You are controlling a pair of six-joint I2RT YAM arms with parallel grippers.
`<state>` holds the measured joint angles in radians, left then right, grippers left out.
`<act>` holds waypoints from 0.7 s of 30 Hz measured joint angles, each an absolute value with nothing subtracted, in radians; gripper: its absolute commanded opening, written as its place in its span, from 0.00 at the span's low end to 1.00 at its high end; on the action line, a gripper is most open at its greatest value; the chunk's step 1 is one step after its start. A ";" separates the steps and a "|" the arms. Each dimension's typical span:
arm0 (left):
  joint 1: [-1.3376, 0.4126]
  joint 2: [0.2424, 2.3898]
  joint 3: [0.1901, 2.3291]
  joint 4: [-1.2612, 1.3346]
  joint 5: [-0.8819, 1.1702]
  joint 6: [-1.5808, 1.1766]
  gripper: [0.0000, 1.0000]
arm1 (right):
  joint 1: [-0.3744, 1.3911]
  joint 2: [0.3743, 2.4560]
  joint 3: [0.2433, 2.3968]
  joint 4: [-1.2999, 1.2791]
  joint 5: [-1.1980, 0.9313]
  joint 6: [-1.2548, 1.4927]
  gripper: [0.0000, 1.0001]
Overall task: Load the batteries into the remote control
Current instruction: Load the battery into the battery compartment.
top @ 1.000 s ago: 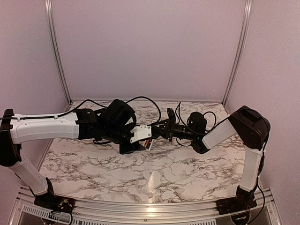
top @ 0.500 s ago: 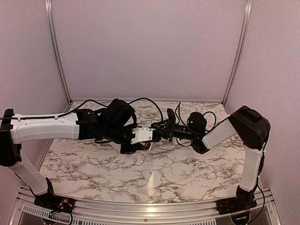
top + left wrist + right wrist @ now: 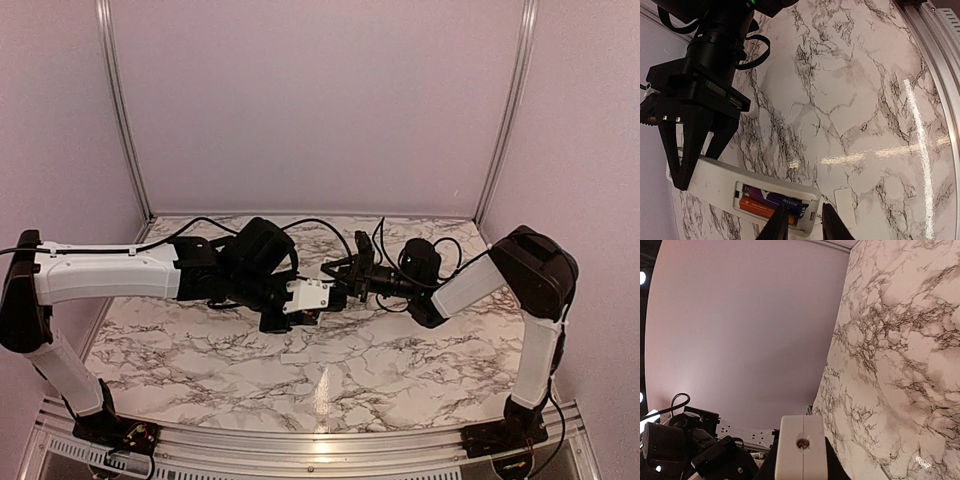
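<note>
The white remote control is held in the air, its back up and its battery bay open. An orange battery lies flat in the bay. A dark purple-black battery lies beside it, its near end raised over the bay's edge. My left gripper is open; one finger is over the raised battery end, the other past the remote's end. My right gripper is shut on the remote's other end, whose end face shows at the bottom middle of the right wrist view. From above, the two grippers meet at the remote.
A small white battery cover lies on the marble table just beyond the remote's end. Black cables loop behind the arms. The metal rail marks the table's near edge. Pale walls stand on three sides.
My left gripper has moved a little right and closer to the remote's open end. The remote has barely moved. My right gripper has barely moved.
</note>
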<state>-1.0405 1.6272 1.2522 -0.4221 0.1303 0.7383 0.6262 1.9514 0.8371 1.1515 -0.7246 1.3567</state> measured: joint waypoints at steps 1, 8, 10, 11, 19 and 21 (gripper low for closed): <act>-1.040 1.629 1.253 -0.422 0.130 0.741 0.23 | 0.627 1.951 0.837 1.151 -0.725 1.357 0.00; -1.040 1.647 1.265 -0.422 0.121 0.746 0.19 | 0.627 1.951 0.837 1.150 -0.727 1.355 0.00; -1.040 1.651 1.269 -0.422 0.118 0.746 0.17 | 0.627 1.951 0.837 1.149 -0.728 1.354 0.00; -1.040 1.652 1.270 -0.422 0.115 0.745 0.16 | 0.628 1.951 0.837 1.148 -0.728 1.354 0.00; -1.040 1.661 1.277 -0.422 0.107 0.745 0.09 | 0.631 1.951 0.837 1.141 -0.728 1.339 0.00; -1.040 1.664 1.278 -0.422 0.105 0.745 0.08 | 0.631 1.951 0.837 1.135 -0.728 1.335 0.00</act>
<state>-1.0405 1.6642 1.2778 -0.4221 0.1051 0.7448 0.6312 1.9511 0.8371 1.1351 -0.7277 1.3346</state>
